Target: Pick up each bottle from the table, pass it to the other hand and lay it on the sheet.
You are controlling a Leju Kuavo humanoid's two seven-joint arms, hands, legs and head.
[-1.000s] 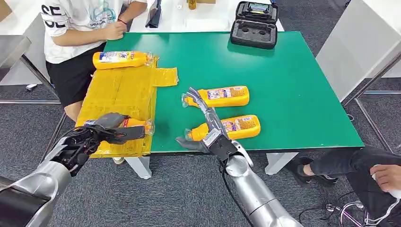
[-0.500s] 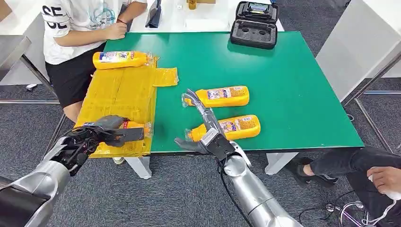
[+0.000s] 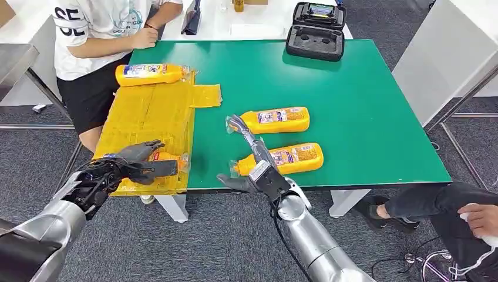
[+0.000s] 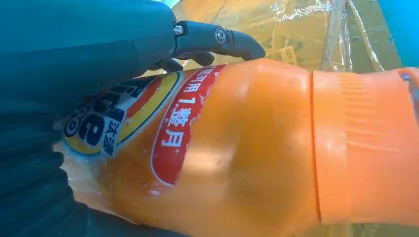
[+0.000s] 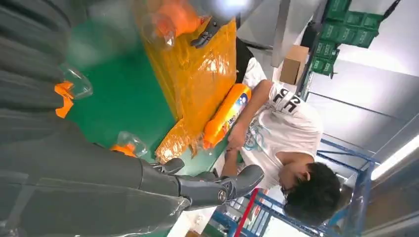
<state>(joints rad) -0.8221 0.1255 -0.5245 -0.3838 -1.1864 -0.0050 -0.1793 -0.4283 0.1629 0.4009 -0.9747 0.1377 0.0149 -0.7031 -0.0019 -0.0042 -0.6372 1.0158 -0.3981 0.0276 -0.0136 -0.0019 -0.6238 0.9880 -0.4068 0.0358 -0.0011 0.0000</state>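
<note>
An orange bottle lies at the near edge of the yellow sheet. My left hand is over it, its fingers lifted and spread off the bottle's side. A second bottle lies at the sheet's far end. Two more bottles lie on the green table. My right hand stretches flat and open between their capped ends, holding nothing.
A person sits at the table's far left corner beside the sheet. A black open case stands at the far edge. Another person's legs and hand are by the floor at the right.
My left hand's fingers have lifted and spread off the bottle, which now rests on the sheet. The right hand has stayed where it was.
</note>
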